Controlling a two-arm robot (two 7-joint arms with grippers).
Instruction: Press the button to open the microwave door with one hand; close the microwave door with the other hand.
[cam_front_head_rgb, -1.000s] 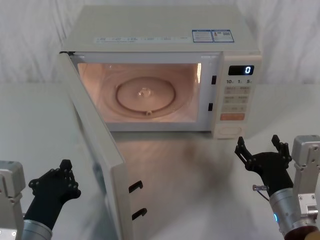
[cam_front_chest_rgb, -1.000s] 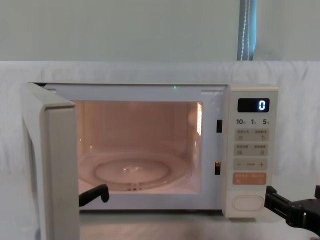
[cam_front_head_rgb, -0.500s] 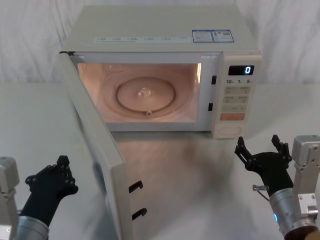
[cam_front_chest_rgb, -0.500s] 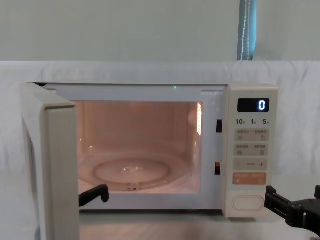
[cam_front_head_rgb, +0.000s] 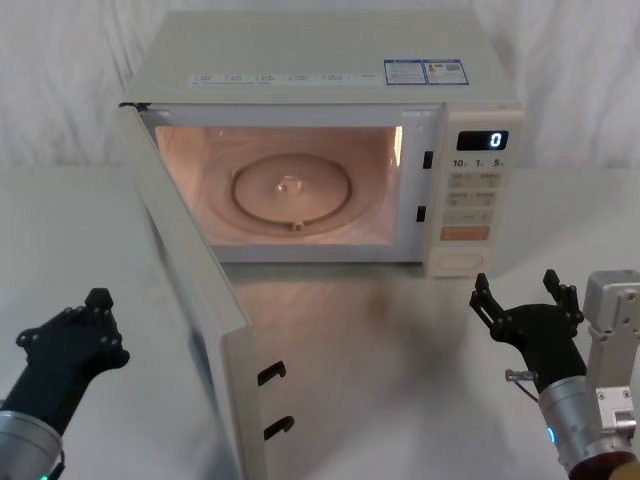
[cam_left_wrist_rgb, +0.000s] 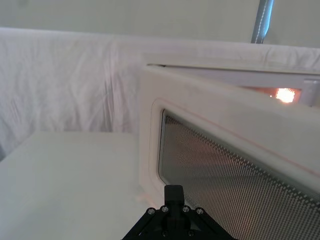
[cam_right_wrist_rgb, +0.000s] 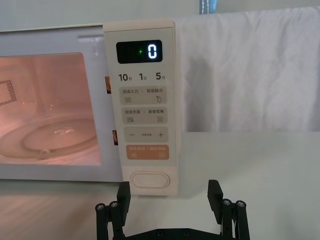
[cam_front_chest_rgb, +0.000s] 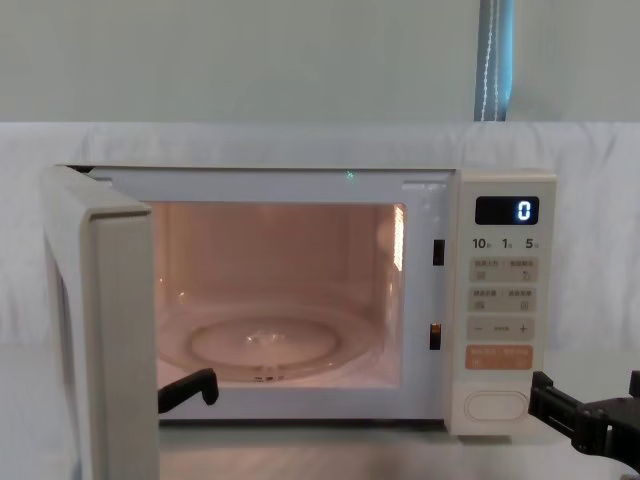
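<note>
The right gripper hovers with its black fingers spread wide and holding nothing, low over the worktop just in front of the microwave, level with its key panel. Seen from the right wrist, the large cream button at the foot of that panel sits straight ahead of the gap between the fingers, apart from them; above it come an orange key and a dark display reading 0. The left gripper hangs near the worktop's left edge, on the outer side of the microwave door, its fingers drawn together and holding nothing, clear of the door. The door stands swung wide on its left hinge, its free edge pointing toward the robot, two black latch hooks showing on that edge. From the left wrist, the door's meshed window lies close ahead. Inside the lit cavity, a glass turntable rests on the floor of the oven.
</note>
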